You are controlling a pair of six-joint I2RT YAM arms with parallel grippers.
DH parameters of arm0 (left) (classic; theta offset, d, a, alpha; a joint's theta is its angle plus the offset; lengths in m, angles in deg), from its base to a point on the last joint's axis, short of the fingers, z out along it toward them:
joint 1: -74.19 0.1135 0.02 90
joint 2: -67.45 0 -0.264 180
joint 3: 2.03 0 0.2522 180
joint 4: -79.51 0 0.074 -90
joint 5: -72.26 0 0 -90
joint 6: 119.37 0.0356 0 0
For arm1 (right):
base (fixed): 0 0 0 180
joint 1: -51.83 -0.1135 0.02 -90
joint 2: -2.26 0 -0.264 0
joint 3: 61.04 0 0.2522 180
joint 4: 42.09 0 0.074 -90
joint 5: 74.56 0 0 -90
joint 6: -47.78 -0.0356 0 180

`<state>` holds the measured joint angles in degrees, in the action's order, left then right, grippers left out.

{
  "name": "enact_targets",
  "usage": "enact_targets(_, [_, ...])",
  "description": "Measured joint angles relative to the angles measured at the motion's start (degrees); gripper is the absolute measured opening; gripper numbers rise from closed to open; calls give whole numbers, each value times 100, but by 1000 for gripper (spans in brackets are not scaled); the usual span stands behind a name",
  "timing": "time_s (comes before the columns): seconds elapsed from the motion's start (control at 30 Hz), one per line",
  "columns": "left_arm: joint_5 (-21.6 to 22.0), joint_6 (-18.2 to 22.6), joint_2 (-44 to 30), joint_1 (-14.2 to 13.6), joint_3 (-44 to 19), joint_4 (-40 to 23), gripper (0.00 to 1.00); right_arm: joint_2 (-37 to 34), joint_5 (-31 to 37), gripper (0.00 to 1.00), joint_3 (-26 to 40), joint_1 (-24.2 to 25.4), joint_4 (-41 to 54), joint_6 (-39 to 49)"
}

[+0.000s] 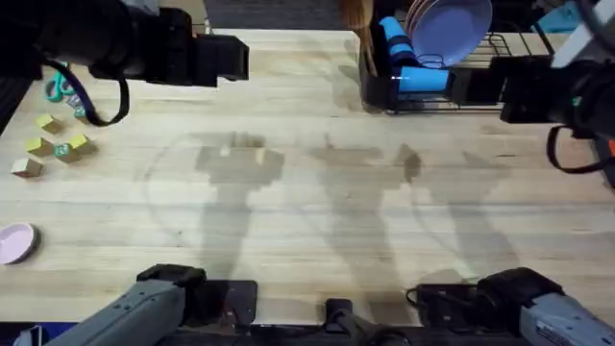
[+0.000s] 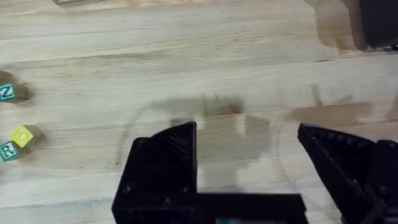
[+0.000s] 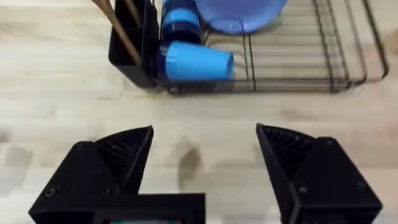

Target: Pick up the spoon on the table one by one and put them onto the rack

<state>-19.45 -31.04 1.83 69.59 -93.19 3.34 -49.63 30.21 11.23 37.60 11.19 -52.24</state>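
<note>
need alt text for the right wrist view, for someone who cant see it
The open right gripper hangs over bare pale-wood table, facing a black wire rack. The rack holds a blue cup on its side, a lavender plate, and wooden spoon handles standing in its black caddy.

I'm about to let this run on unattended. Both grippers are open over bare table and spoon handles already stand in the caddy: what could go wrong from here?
1. No spoon lies on the table, so another pick would likely close on nothing.
2. The right gripper sits close to the rack; moving forward could bump the blue cup.
3. The left gripper hovers well clear of the letter blocks but might scatter them if it came down among them.
</note>
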Motion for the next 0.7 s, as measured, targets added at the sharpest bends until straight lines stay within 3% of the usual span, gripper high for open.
enact_targets(0.17, [0,0,0,0,0,2,994,-304,-596,995,189,387,534,-160])
enact_targets(0.33, [-2,0,0,0,1,0,994,-697,-874,995,482,430,1046,-207])
enact_targets(0.7, [0,0,0,0,0,2,994,-838,-973,995,629,430,698,-223])
